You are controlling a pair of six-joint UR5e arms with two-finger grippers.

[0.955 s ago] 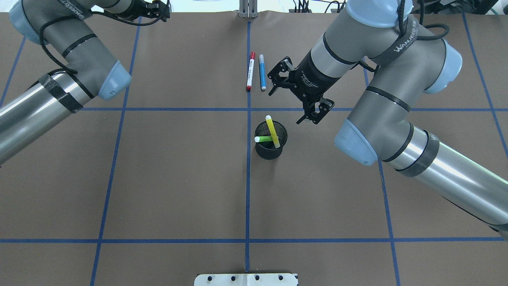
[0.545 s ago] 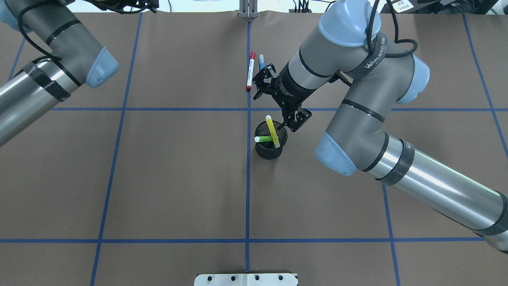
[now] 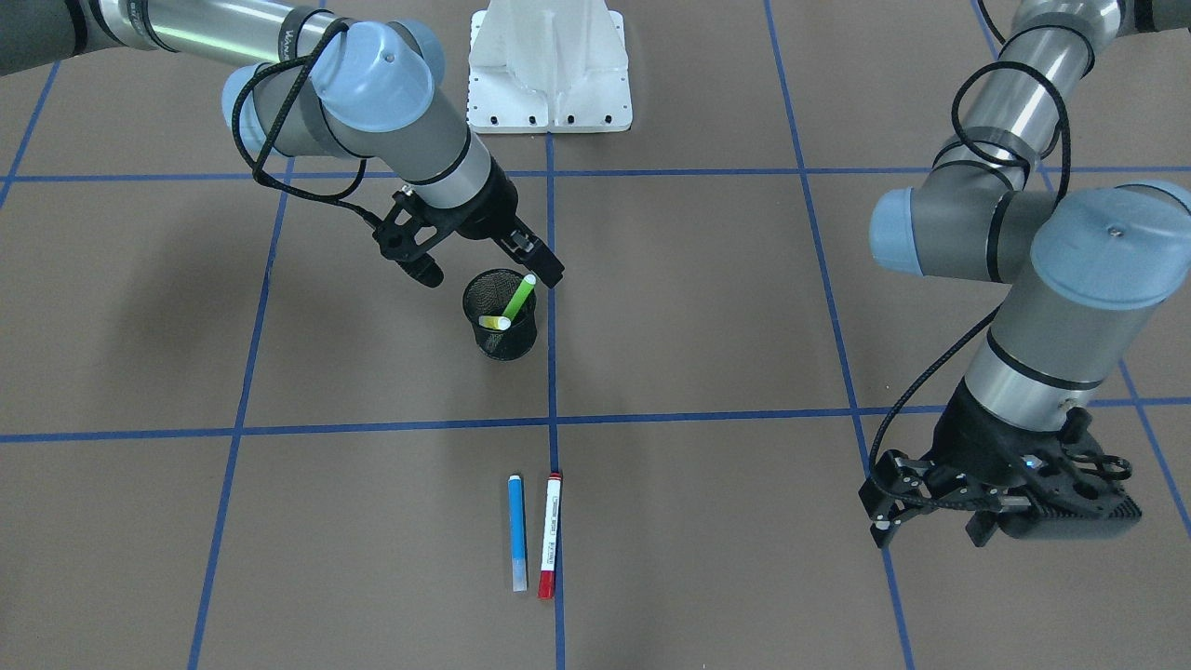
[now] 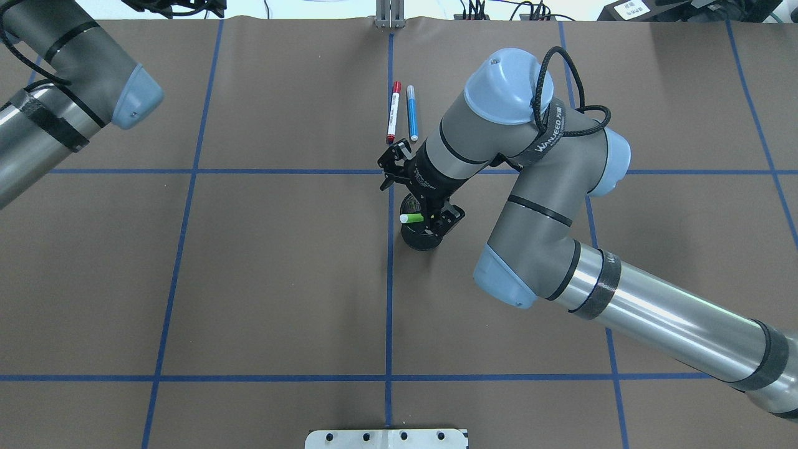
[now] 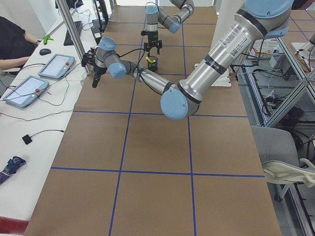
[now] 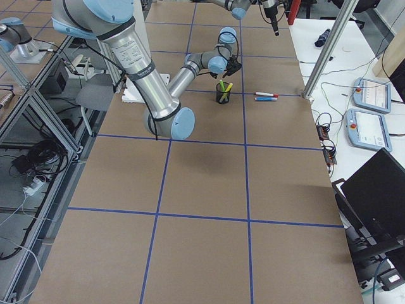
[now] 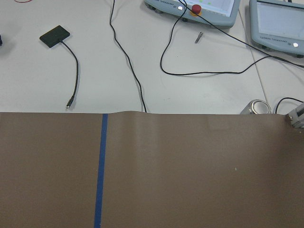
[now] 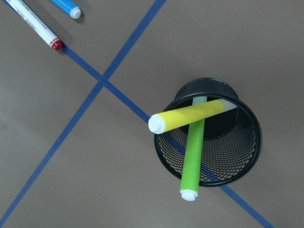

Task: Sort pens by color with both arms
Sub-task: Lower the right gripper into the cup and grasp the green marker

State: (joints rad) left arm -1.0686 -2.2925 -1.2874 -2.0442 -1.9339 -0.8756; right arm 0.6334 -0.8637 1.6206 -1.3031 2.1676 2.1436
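A black mesh cup (image 3: 503, 346) stands near the table's middle and holds a bright green pen (image 3: 519, 298) and a yellow pen (image 3: 493, 322), both leaning. My right gripper (image 3: 488, 271) is open and hangs just above the cup, one finger on each side, touching neither pen. The right wrist view looks down on the yellow pen (image 8: 190, 116) crossing over the green pen (image 8: 192, 156). A blue pen (image 4: 412, 112) and a white pen with a red cap (image 4: 393, 112) lie side by side beyond the cup. My left gripper (image 3: 1000, 521) is open and empty at the far left edge.
The white mounting base (image 3: 549, 74) sits at the robot's side of the table. Blue tape lines (image 4: 389, 299) grid the brown surface. Beyond the far edge, a white bench holds tablets (image 7: 190, 7) and cables (image 7: 128, 61).
My right gripper moved left and toward the robot's side, from beside the blue pen to over the cup, staying open. My left arm drew back toward the far left corner.
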